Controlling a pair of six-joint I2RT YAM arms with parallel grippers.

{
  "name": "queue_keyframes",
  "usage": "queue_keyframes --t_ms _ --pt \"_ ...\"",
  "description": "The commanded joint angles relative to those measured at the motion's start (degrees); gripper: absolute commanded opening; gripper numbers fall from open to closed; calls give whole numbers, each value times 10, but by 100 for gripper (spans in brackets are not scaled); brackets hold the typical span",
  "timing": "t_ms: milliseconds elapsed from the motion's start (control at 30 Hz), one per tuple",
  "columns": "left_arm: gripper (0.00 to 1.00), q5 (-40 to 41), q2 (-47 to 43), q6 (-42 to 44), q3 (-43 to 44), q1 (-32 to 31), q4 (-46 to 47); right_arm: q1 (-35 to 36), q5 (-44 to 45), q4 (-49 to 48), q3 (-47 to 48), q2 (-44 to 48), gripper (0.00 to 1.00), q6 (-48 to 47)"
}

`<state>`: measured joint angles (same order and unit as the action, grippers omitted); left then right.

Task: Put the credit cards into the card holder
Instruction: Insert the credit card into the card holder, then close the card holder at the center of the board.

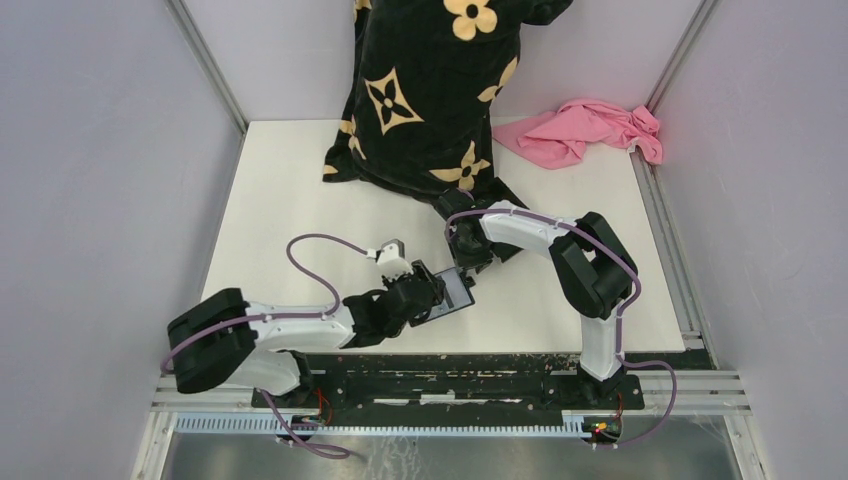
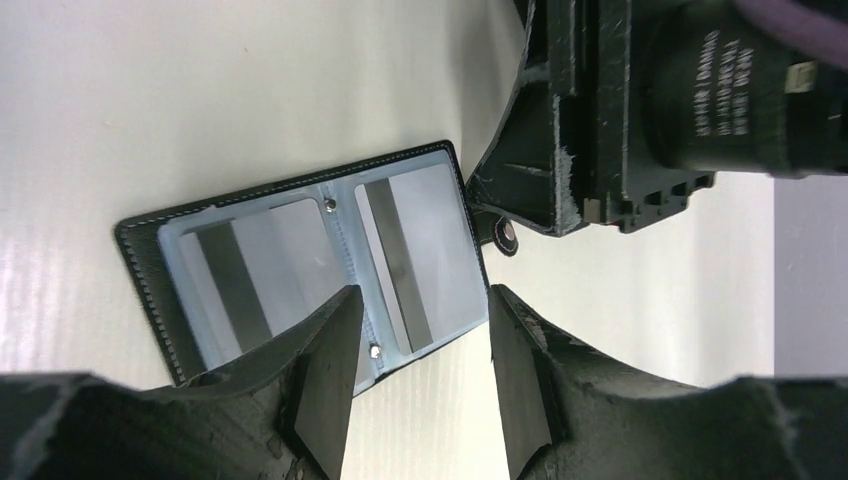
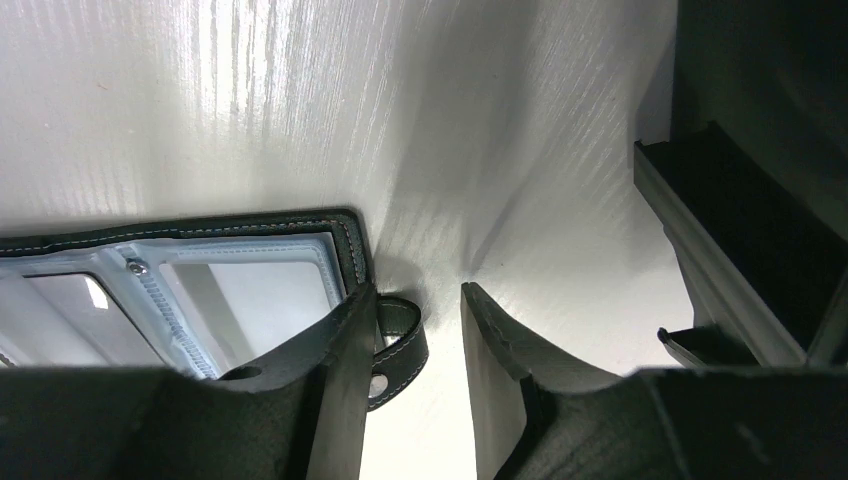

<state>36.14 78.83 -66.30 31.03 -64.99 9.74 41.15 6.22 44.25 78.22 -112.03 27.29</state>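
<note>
Down at the near-middle of the worktop (image 1: 290, 190), you've got the card holder (image 2: 310, 260) lying flat and wide open, clear pockets facing up. Both credit cards (image 2: 415, 250) sit in those pockets, one on each side of the spine, each with a dark stripe showing through the plastic. Your left fingers (image 2: 325, 380) are spread apart right over the half of the holder nearest the right arm, one tip by the spine and the other just off the outer edge. They aren't clamped on anything, and I can't tell if they actually touch the holder. Your right fingers (image 3: 320, 400) are parted too, parked at the corner of the holder on the opposite side. The little snap strap (image 3: 400, 345) pokes out into the gap between them, right against one finger, with the other tip clear of it over bare worktop. Way at the back, well apart from all this, a black bag (image 1: 420, 90) with tan flower prints stands beside a crumpled pink cloth (image 1: 585, 130).
</note>
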Motion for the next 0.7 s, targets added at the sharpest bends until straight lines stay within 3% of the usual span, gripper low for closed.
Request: queue_keyframes --t_ms 0,333,667 --pt "58 47 -76 -6 -8 -1 -86 3 -1 -13 18 26 44 10" --pt "62 32 -231 -97 -123 -1 -159 2 -36 -39 17 38 51 -4" --pt "63 3 -224 -124 -151 -1 -141 2 -62 -47 6 37 54 -19"
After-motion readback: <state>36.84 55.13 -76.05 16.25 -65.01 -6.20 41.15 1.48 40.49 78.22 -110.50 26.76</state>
